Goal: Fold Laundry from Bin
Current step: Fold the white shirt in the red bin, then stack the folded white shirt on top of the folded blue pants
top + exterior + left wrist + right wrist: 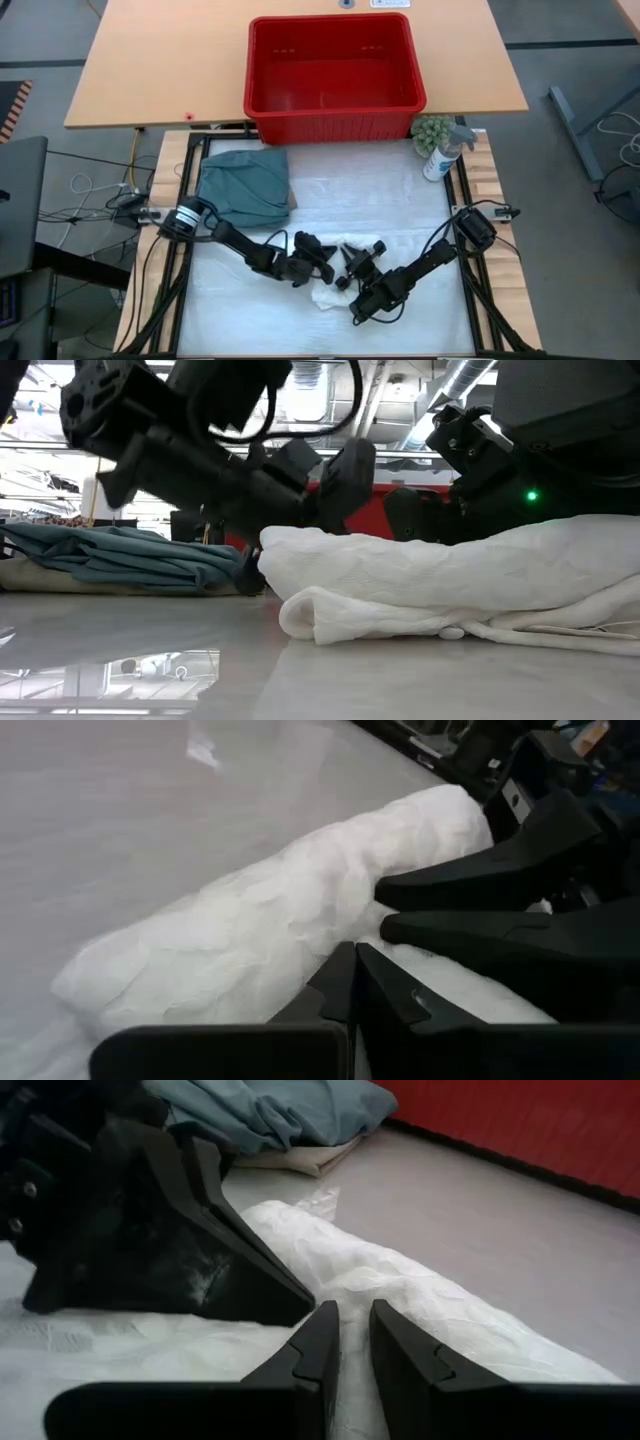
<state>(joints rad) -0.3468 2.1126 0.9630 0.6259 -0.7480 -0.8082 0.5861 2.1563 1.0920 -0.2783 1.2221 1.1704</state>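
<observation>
A white garment lies bunched into a long roll near the table's front middle. My left gripper and my right gripper meet over it, fingertips almost touching. The left one is shut. The right one is closed to a narrow gap with white cloth in it. A folded teal garment lies on a beige one at the table's left rear. The red bin stands behind the table; nothing shows inside it. My left gripper lays its shut fingertips against the top of the white roll, slanting down from the table's left. Whether any cloth is caught between the fingers, I cannot tell. My right gripper pinches a ridge of the white garment between its two fingers, slanting down from the table's right. One layer or several, I cannot tell. The garment lies on the table.
A spray bottle and a small green plant stand at the table's far right corner. The teal and beige stack fills the left rear. Bare white table top lies between the bin and the grippers.
</observation>
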